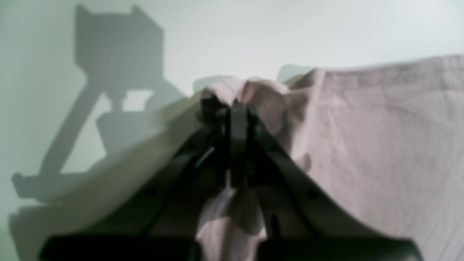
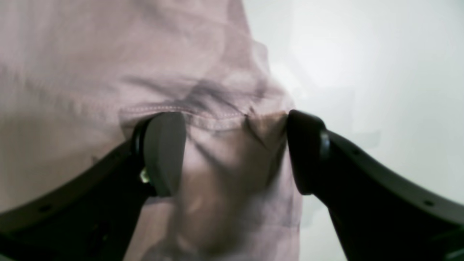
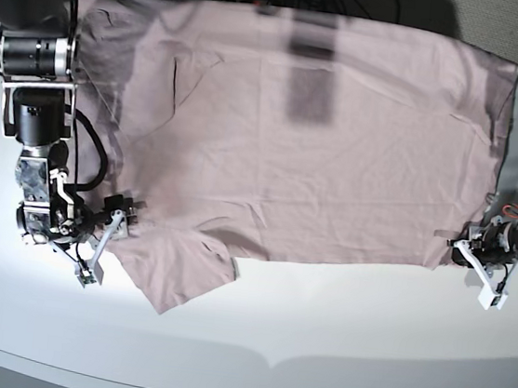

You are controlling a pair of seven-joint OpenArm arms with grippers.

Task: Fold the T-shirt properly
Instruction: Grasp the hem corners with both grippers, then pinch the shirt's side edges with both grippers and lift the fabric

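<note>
Right gripper wide over the shirt, left gripper pinching its edge; needs a square, full-layer grip near the seam before lifting level

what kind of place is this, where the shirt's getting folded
Probably a robotics workstation: a pale, smooth tabletop, a pink T-shirt spread across it, and a robot arm reaching in from either side.
</note>
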